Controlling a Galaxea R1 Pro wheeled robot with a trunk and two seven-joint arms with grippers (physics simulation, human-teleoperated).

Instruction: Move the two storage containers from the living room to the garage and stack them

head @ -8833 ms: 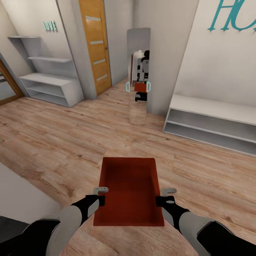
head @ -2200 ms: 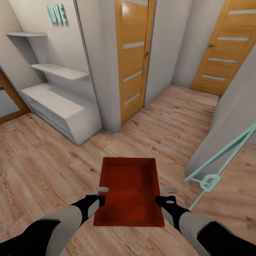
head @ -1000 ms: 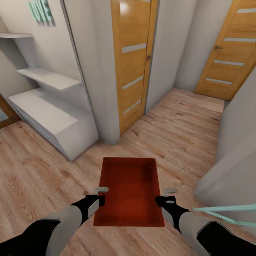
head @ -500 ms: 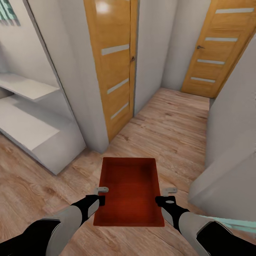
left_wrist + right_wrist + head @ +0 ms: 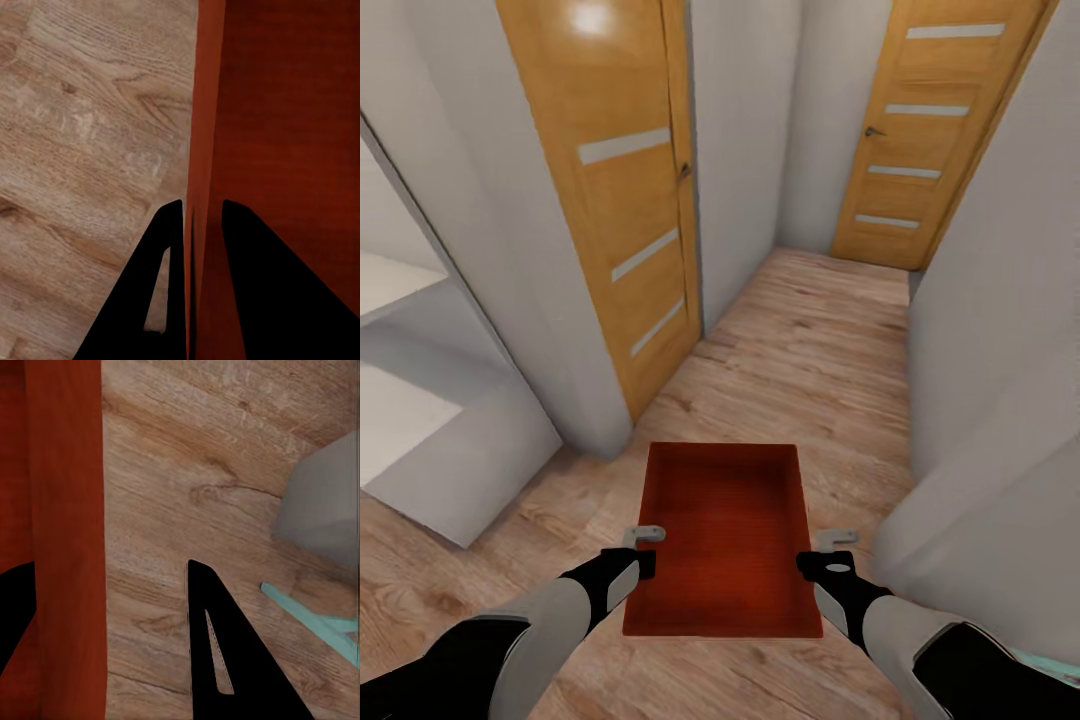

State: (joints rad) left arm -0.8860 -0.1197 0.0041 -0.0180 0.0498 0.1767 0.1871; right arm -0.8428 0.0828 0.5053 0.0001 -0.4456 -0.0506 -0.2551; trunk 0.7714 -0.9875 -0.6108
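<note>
The storage container point(image 5: 725, 540), at lower centre of the head view, hangs over the wood-plank floor point(image 5: 815, 350). Left pincer point(image 5: 644, 548) clamps 1 long wall (thin, probably flexible) and right pincer straddles the opposite one, open; mid-wall placement suits this light-looking empty bin.

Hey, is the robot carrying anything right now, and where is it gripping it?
Yes: one orange-red storage container. The left gripper pinches its left side wall, a finger on each face. The right gripper is at the opposite wall, straddling it without visibly clamping.

Wood-plank floor point(image 5: 810, 350), white walls point(image 5: 740, 130), two orange doors point(image 5: 625, 200), maybe white shelving point(image 5: 420, 440) at left
</note>
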